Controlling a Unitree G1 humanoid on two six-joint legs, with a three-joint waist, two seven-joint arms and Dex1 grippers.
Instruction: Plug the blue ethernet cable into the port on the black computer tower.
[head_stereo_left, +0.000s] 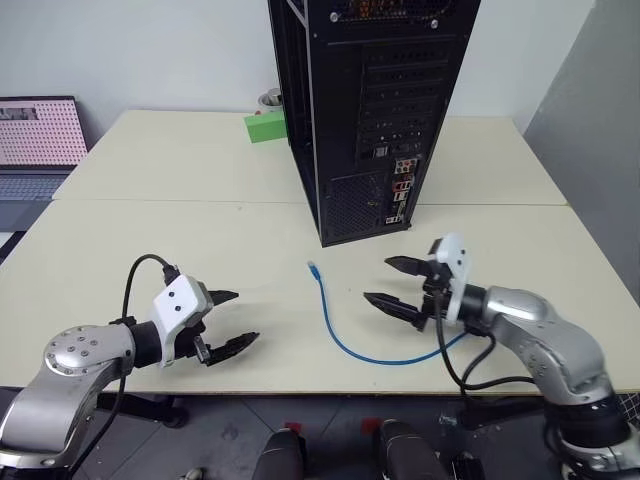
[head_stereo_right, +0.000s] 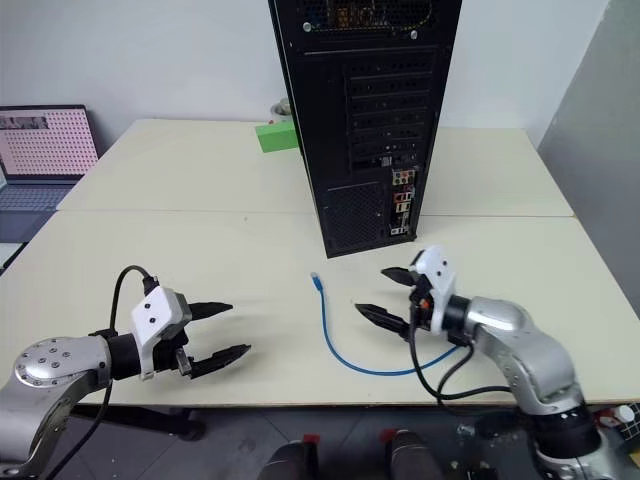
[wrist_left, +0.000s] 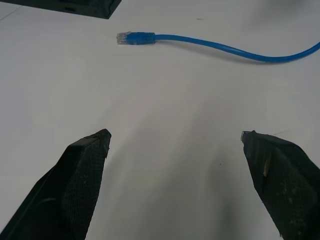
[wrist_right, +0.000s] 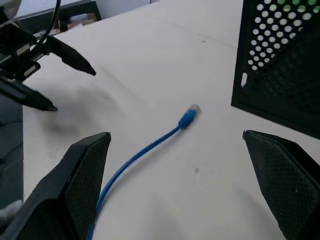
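1. The blue ethernet cable (head_stereo_left: 335, 330) lies loose on the cream table (head_stereo_left: 180, 220), its clear plug (head_stereo_left: 312, 267) pointing toward the black computer tower (head_stereo_left: 370, 110); its length curves back toward the right gripper (head_stereo_left: 397, 283).
2. Both the right gripper and the left gripper (head_stereo_left: 232, 320) gape wide, holding nothing (cable between them).
3. A green block (head_stereo_left: 264, 127) sits beside the tower; a laptop (head_stereo_left: 38, 140) stands at left, before white walls.

Cable (head_stereo_left: 335, 325) lies on table (head_stereo_left: 200, 230) before tower (head_stereo_left: 375, 110); between both grippers.
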